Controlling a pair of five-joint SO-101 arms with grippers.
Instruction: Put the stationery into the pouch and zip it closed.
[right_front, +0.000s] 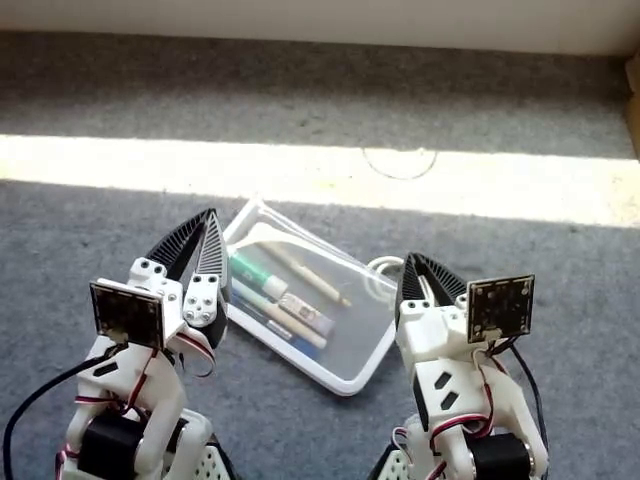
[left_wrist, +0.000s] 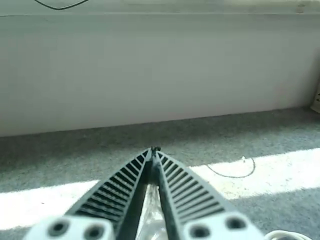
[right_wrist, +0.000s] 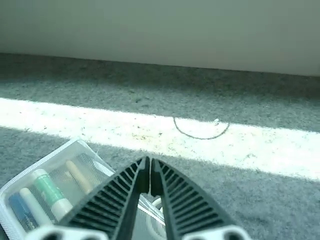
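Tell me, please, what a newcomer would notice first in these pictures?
A clear pouch with pens inside lies on the grey carpet between the two arms. The left gripper is shut at its left edge, the right gripper shut at its right end. A bright band of sunlight crosses the carpet beyond them.

Grey carpet (right_front: 120, 100) covers most of the frame, matt and rough, with a short nubby pile. At centre, the pouch (right_front: 355, 335) is clear, glossy plastic with a smooth white rim. The pens (right_front: 285, 312) inside look like smooth plastic. At lower left and lower right, the left gripper (right_front: 210, 216) and right gripper (right_front: 408, 260) have black, ribbed, matt plastic fingers on smooth white plastic housings.
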